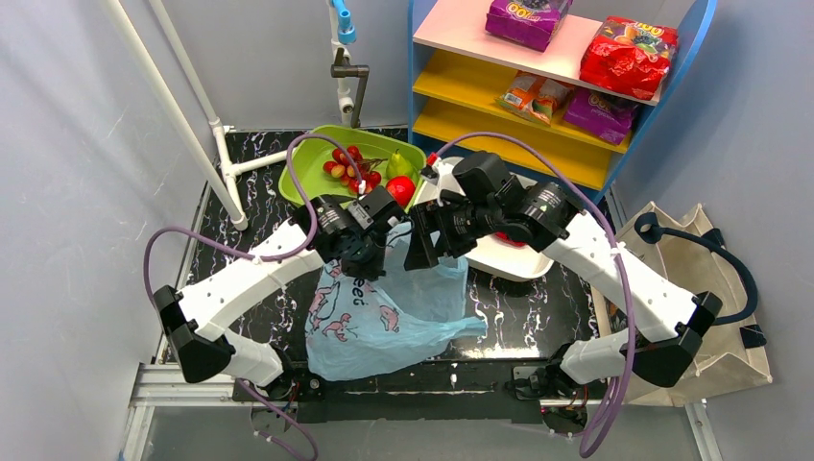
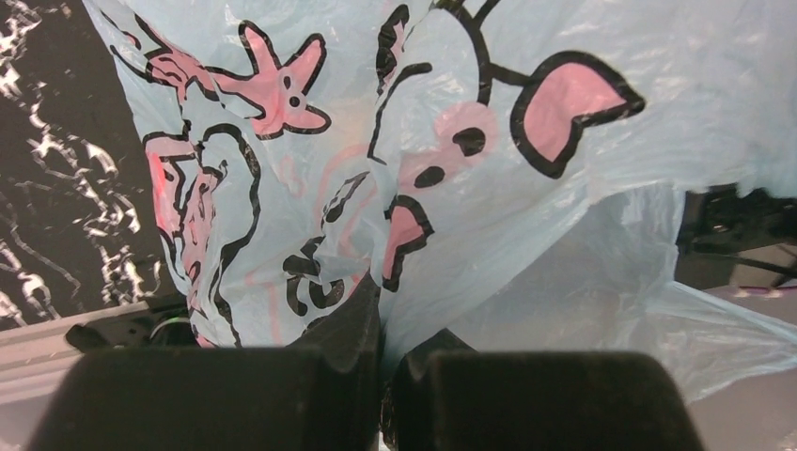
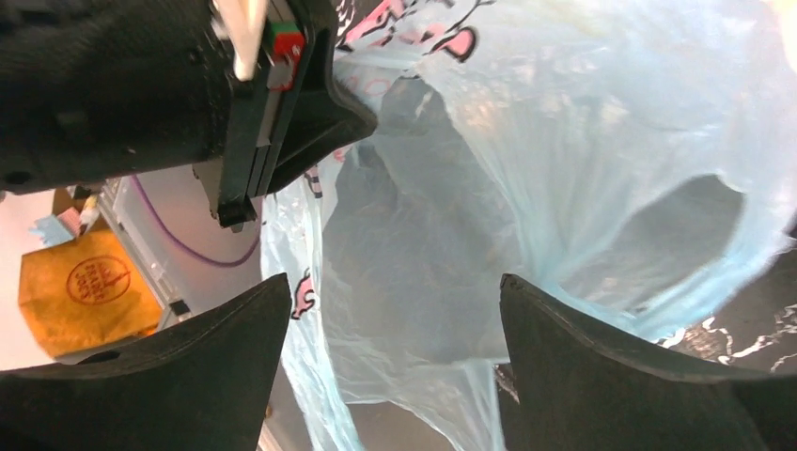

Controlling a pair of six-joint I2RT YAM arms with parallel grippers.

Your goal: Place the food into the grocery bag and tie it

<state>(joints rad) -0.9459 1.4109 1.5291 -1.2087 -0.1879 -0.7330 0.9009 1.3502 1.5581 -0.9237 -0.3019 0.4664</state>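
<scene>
pinching grocery bag point(image 2: 564, 235), left tool point(image 2: 383, 362); right tool point(image 3: 395, 287) wide, maybe empty

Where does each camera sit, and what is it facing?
Top external: above, behind the arms, looking down at the table; both arms show.
Left wrist: behind the left gripper, facing the grocery bag's pink prints; its shut fingers below.
Right wrist: behind the right gripper, facing the bag's opening; its open fingers below.
Shared: all see the bag.

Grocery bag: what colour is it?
The grocery bag is light blue with pink cartoon prints; left wrist view.
</scene>
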